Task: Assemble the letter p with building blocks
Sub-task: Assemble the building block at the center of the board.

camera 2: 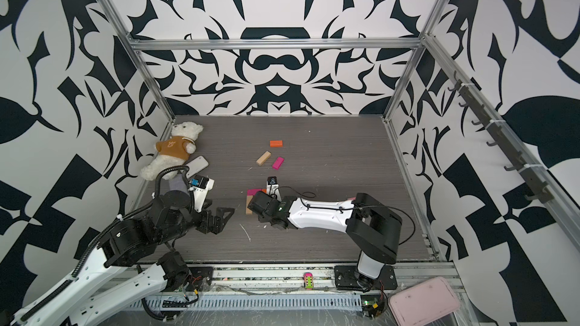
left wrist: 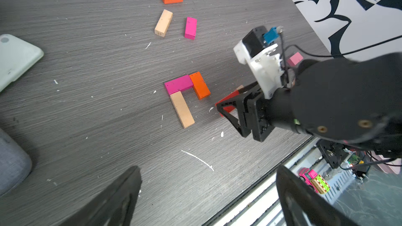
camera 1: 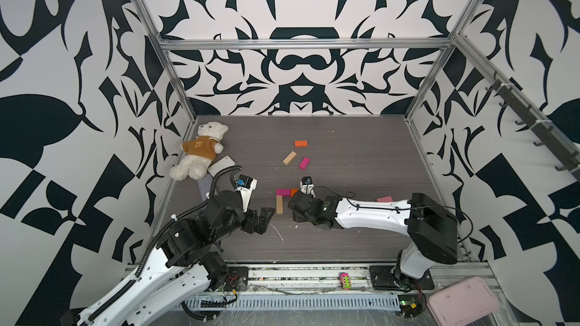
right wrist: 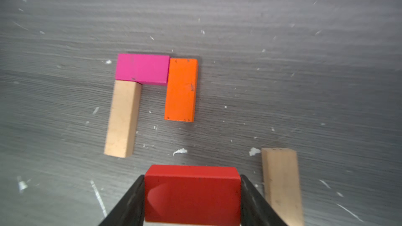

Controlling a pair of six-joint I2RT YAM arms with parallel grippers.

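Observation:
Three building blocks lie joined on the grey table: a magenta block (right wrist: 142, 69) across the top, a tan block (right wrist: 123, 118) down one side and an orange block (right wrist: 181, 90) down the other. In a top view they are the magenta (camera 1: 283, 192), tan (camera 1: 279, 205) and orange (camera 1: 293, 191) pieces. My right gripper (right wrist: 192, 177) is shut on a red block (right wrist: 192, 194) just short of them, with a loose tan block (right wrist: 281, 185) beside it. My left gripper (left wrist: 208, 175) hangs open and empty near the front edge.
Loose orange (camera 1: 300, 143), tan (camera 1: 289, 158) and magenta (camera 1: 304, 163) blocks lie farther back; a light pink one (camera 1: 384, 199) sits behind the right arm. A teddy bear (camera 1: 201, 152) and a white phone (camera 1: 221, 166) lie at the left. A toy car (camera 1: 344, 280) and a pink tray (camera 1: 463, 301) are off the front.

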